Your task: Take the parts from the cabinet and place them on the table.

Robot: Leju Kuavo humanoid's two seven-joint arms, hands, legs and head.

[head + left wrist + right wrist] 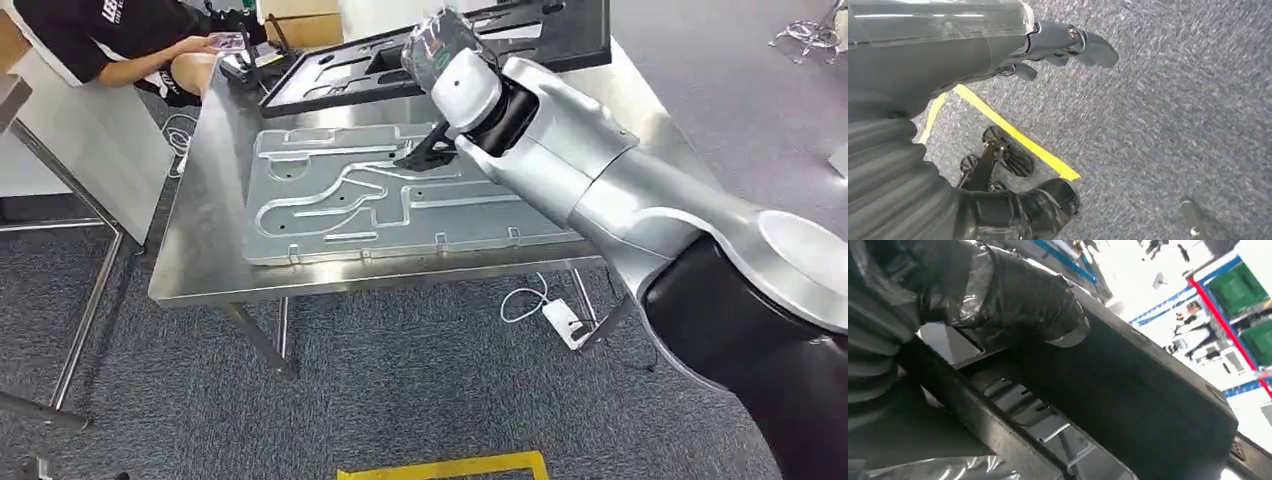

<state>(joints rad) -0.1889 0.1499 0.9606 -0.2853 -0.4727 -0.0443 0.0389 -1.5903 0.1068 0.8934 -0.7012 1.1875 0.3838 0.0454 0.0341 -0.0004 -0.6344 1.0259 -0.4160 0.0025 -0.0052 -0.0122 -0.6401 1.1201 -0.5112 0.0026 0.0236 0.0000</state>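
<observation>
The steel bench carries one part. A flat silver panel with raised channels lies on the bench's middle, its long front edge just inside the bench's near edge. A black frame part is at the right hand, beyond the silver panel.

The right arm reaches across the silver panel from the near right. The right hand, wrapped in plastic film, sits over the black frame part; dark fingers below the wrist are well above the silver panel's far right area. In the right wrist view the thumb lies against the black frame's edge, but I cannot tell whether the hand grips it.

The left hand hangs over grey carpet beside a yellow tape line, fingers apart and holding nothing.

A seated person is beyond the bench's far left corner. A white power adapter and cable lie on the carpet under the bench's right end.
</observation>
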